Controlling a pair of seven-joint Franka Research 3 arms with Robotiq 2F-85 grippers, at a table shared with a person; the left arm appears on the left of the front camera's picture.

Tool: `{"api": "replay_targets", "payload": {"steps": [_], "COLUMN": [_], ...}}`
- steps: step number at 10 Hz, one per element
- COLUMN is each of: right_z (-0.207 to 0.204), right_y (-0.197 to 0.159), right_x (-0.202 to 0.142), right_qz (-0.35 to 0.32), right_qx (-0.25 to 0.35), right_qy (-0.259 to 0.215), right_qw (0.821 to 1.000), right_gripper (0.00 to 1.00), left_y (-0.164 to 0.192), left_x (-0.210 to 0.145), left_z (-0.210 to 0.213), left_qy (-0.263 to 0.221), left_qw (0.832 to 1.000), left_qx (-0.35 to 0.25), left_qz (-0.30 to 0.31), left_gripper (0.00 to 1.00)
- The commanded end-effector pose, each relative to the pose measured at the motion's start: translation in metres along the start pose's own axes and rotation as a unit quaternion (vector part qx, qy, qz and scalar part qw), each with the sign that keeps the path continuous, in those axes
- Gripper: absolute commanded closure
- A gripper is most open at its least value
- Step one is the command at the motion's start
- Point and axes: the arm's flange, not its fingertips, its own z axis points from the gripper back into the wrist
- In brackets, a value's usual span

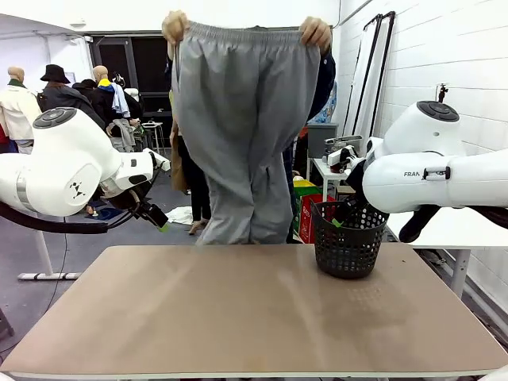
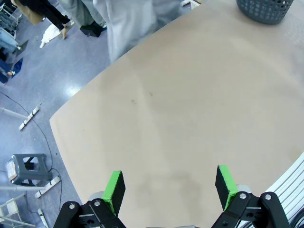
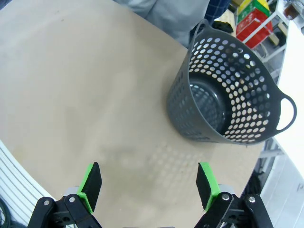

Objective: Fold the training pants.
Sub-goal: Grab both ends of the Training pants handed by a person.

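A person at the far side of the table holds the light grey training pants point(image 1: 242, 119) up by the waistband, one hand at each corner, so the legs hang down behind the table's far edge. The pants' lower part also appears at the top of the left wrist view point(image 2: 133, 19) and of the right wrist view point(image 3: 156, 9). My left gripper point(image 1: 155, 216) hangs at the left, above the table, and stands open with nothing between its green pads point(image 2: 170, 187). My right gripper point(image 3: 149, 185) is open too, above the table near the basket.
A dark perforated basket point(image 1: 348, 238) stands on the tan table point(image 1: 238, 309) at the back right, with nothing in it point(image 3: 228, 99). The floor to the left holds a small stool point(image 2: 28, 167) and cables.
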Motion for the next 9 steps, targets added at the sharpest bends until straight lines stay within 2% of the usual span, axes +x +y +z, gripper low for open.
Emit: {"api": "replay_targets", "payload": {"steps": [1, 9], "right_z": [-0.0004, -0.0004], "right_y": [-0.0010, -0.0010], "right_x": [-0.0006, -0.0006], "right_qz": [0.003, 0.003], "right_qx": [-0.001, -0.001], "right_qy": [-0.003, -0.003], "right_qw": [1.000, 1.000], "right_gripper": [0.00, 0.00], "left_y": [-0.0002, -0.0002], "left_x": [0.0001, 0.0001], "left_z": [-0.0003, -0.0003], "left_qy": [0.000, 0.000], "left_qw": [1.000, 1.000], "left_qx": [0.000, 0.000], "left_qz": [-0.001, -0.001], "left_gripper": [0.00, 0.00]}}
